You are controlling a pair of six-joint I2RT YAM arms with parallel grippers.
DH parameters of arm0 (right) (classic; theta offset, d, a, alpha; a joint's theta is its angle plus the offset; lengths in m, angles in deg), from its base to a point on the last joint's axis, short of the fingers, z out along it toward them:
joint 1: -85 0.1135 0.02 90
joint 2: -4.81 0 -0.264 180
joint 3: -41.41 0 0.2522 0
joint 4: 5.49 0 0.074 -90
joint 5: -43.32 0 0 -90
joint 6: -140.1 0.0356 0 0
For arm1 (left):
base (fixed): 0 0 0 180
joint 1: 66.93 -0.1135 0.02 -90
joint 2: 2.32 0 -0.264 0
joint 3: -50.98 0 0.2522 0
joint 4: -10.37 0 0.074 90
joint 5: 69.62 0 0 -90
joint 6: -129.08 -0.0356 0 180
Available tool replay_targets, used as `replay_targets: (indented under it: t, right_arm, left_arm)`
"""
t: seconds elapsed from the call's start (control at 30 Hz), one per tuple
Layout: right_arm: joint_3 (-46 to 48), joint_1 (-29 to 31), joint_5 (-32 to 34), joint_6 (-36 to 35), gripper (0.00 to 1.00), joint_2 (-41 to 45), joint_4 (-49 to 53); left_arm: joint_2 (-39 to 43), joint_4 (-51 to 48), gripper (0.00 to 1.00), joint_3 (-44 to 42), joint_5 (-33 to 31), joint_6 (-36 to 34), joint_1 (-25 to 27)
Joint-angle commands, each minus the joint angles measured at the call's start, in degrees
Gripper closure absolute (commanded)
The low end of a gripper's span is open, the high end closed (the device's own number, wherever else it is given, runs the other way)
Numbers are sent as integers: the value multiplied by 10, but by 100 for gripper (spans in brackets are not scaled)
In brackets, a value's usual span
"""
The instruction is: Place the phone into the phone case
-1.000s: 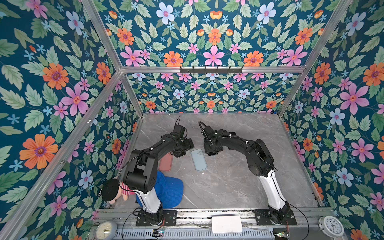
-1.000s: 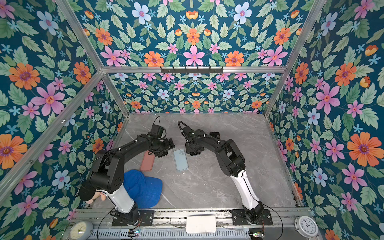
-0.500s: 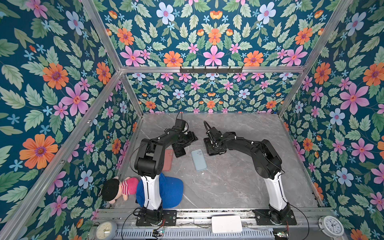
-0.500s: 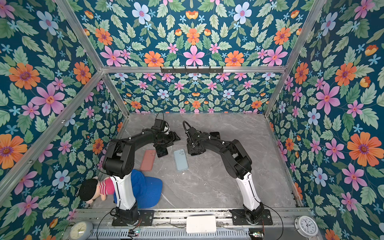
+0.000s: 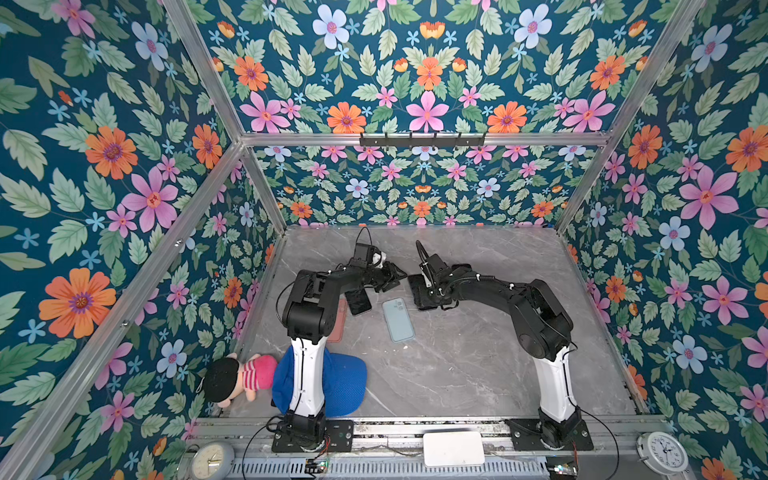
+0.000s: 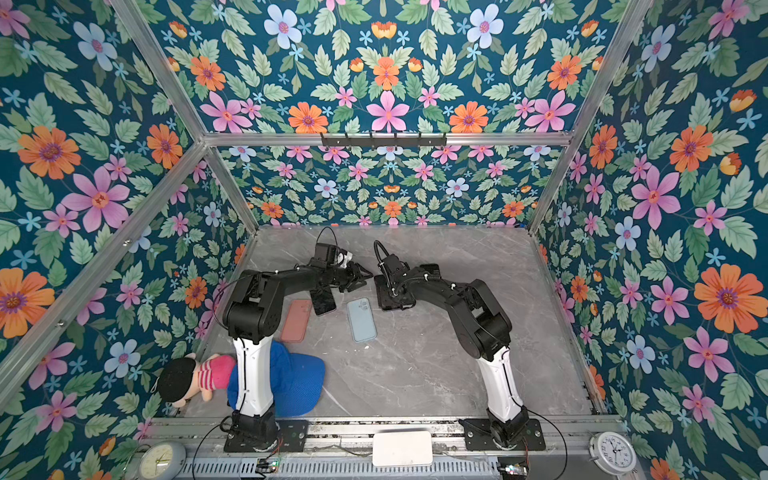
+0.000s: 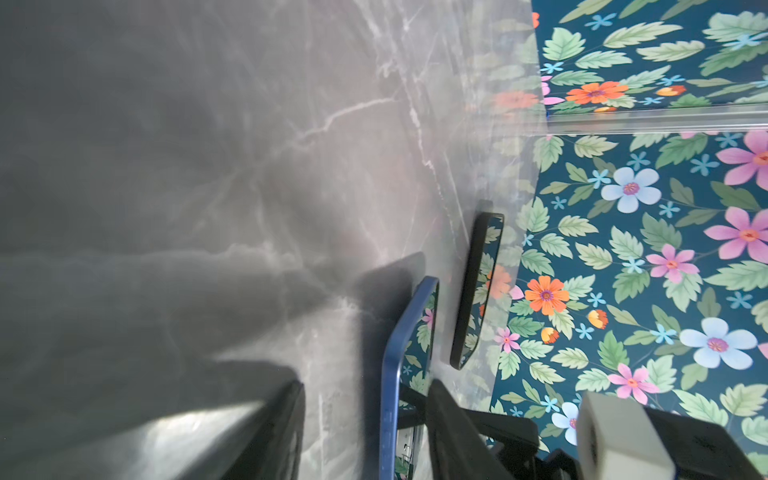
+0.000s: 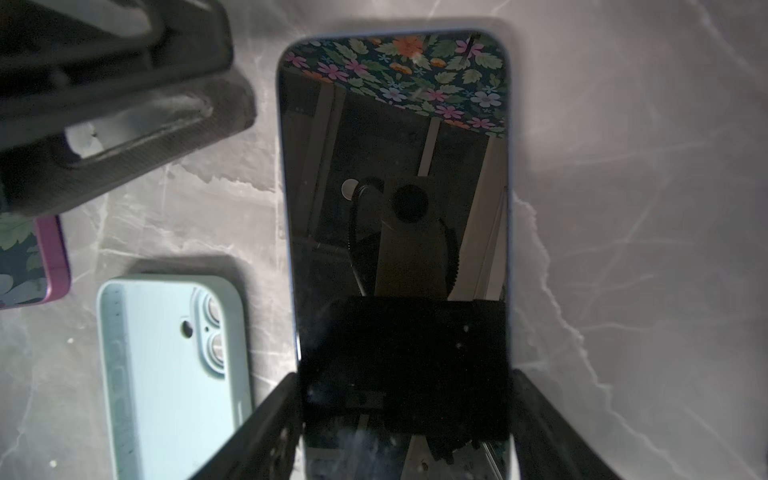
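Note:
A dark-screened phone (image 8: 395, 166) with a pale blue rim lies flat on the grey marble table (image 5: 478, 365). My right gripper (image 8: 404, 374) is shut on its two long sides, seen at table centre in a top view (image 5: 422, 291). The light blue phone case (image 5: 398, 320) (image 6: 361, 320) (image 8: 166, 374) lies camera holes up, just beside and in front of that phone. My left gripper (image 5: 398, 279) (image 6: 363, 279) points at the right one, jaws apart. In the left wrist view a blue-rimmed phone (image 7: 392, 374) runs between its fingers (image 7: 368, 390), with bare table showing beside one finger.
A second dark phone (image 5: 359, 302) (image 8: 25, 266) lies under the left forearm. A salmon case (image 6: 296, 320) lies to its left. A blue cap (image 5: 345, 386) and a doll (image 5: 237, 376) sit at the left arm's base. Floral walls close in three sides.
My left gripper has moved right, off the second dark phone and toward the right gripper, with its jaws narrowing. The right gripper has barely shifted and keeps its phone.

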Motion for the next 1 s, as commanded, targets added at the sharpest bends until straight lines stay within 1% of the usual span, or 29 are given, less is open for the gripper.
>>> replay_targets:
  t: [0.0,0.2,0.37,0.43,0.6,0.73,0.8,0.87,0.97]
  right_arm:
    - [6,1,-33,8,38,-10,30]
    - [-1,1,-36,5,39,-10,36]
    - [-1,1,-38,6,40,-9,37]
    - [-2,1,-39,6,40,-9,36]
    - [-1,1,-38,4,40,-8,38]
    - [0,1,-37,3,40,-6,38]
    - [4,1,-37,0,39,-3,35]
    - [9,1,-36,-1,37,5,31]
    - [12,1,-23,-5,30,15,32]
  left_arm:
    - [-11,45,55,1,28,14,1]
    - [-38,88,66,1,53,31,8]
    - [-46,112,70,4,61,39,10]
    - [-51,112,74,8,64,39,10]
    - [-56,126,79,6,70,48,11]
    - [-54,146,85,-3,76,61,10]
    - [-53,151,88,-6,77,67,10]
    - [-49,158,89,-12,76,70,10]
    - [-45,169,92,-22,76,78,10]
